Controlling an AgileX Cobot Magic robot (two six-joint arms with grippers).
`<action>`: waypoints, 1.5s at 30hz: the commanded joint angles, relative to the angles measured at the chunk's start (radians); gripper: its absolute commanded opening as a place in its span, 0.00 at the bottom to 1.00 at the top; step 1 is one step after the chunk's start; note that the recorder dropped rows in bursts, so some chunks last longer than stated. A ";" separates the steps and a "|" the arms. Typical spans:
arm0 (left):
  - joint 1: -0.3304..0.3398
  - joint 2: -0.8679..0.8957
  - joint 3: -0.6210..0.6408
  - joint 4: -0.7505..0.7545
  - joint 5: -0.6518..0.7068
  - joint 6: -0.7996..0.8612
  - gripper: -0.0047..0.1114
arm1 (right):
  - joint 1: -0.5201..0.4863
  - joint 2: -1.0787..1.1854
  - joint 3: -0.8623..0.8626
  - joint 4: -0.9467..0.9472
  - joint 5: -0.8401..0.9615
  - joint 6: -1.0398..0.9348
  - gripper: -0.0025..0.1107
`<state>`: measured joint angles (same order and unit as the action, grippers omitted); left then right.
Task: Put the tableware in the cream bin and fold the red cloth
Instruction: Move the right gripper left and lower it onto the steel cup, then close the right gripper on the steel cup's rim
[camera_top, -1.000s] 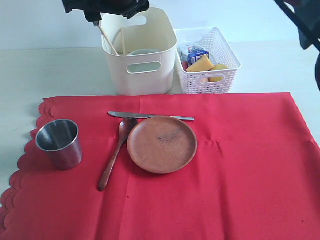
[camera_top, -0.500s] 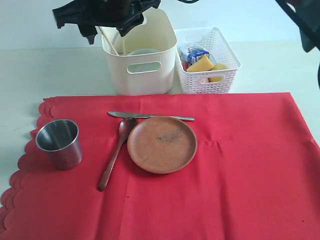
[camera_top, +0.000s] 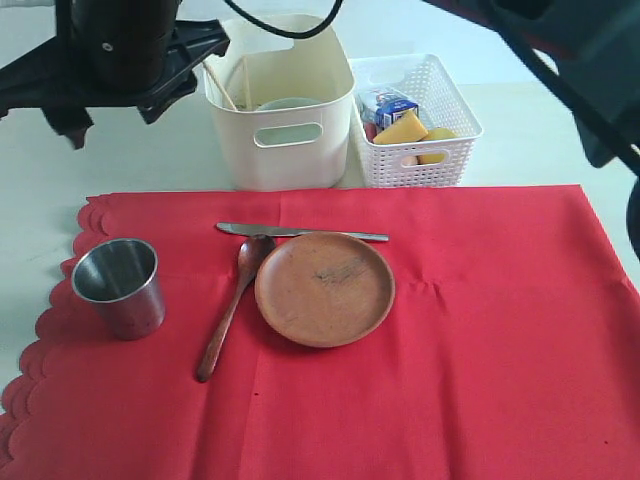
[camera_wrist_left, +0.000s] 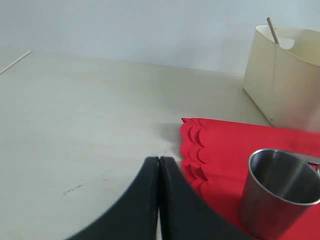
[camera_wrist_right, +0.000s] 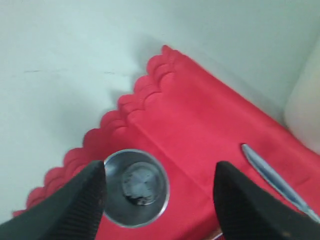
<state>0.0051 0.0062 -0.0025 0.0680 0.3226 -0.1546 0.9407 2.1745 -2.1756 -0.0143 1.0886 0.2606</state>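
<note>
In cream bin (camera_top: 290, 160): bowl (camera_top: 288, 103), chopsticks (camera_top: 220, 85). On unfolded red cloth (camera_top: 480, 330): cup (camera_top: 118, 285), spoon (camera_top: 228, 310), knife (camera_top: 300, 232), plate (camera_top: 323, 288). Left tool (camera_wrist_left: 159, 161) closed, right tool (camera_wrist_right: 160, 172) wide, both empty.

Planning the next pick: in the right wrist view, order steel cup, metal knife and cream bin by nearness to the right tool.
1. Steel cup, just below the open right tool.
2. Metal knife, on the red cloth past the cup.
3. Cream bin, farthest, beyond the knife.

The steel cup (camera_top: 118, 287) is brushed metal with a dull sheen; the knife (camera_top: 300, 233) is brighter, polished metal. The plate (camera_top: 324, 289) and spoon (camera_top: 222, 325) look like matt brown wood. The red cloth (camera_top: 500, 340) is matt fabric, the cream bin (camera_top: 285, 160) smooth plastic
</note>
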 joint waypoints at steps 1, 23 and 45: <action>-0.006 -0.006 0.003 -0.001 -0.004 -0.003 0.05 | 0.005 0.004 -0.005 0.175 -0.003 -0.143 0.55; -0.006 -0.006 0.003 -0.001 -0.004 -0.003 0.05 | -0.001 0.158 -0.005 0.134 0.050 -0.161 0.55; -0.006 -0.006 0.003 -0.001 -0.004 -0.003 0.05 | -0.042 0.257 -0.005 0.174 0.064 -0.137 0.55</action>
<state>0.0051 0.0062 -0.0025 0.0680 0.3226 -0.1546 0.9079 2.4224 -2.1756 0.1483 1.1489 0.1218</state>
